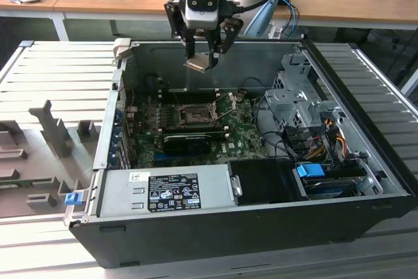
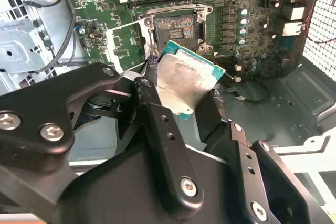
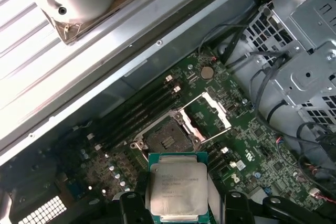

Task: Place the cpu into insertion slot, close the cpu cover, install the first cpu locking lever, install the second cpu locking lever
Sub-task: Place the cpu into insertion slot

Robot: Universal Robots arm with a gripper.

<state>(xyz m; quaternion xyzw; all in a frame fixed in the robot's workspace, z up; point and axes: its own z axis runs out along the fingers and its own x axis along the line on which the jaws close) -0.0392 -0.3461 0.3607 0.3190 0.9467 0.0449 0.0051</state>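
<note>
In the exterior view, the black two-fingered gripper (image 1: 202, 61) hangs above the open dark-grey metal computer case (image 1: 215, 230). It is clamped on the cpu (image 1: 198, 65), a small flat pale-silver square chip that tilts between its fingers. The chip sits well above the green motherboard (image 1: 243, 136). The insertion slot (image 1: 189, 115), a dark square socket with a metal rim, lies lower in the picture than the chip and is uncovered. Free air separates the chip and the slot. A grey perforated drive cage (image 1: 294, 96) and bundled coloured cables (image 1: 330, 136) crowd the exterior view's right.

In the second wrist view, the black fingers (image 2: 157, 124) pinch the chip (image 2: 184, 85) by opposite edges, and its smeared metal face is exposed. The slot (image 2: 176, 29) shows just past the chip's far corner.

In the first wrist view, the chip (image 3: 176, 187) hangs near the slot (image 3: 165, 140), apart from it. The cpu cover (image 3: 210, 115), a thin silver frame plate, stands swung open on the side of the slot toward the grey drive cage.
</note>
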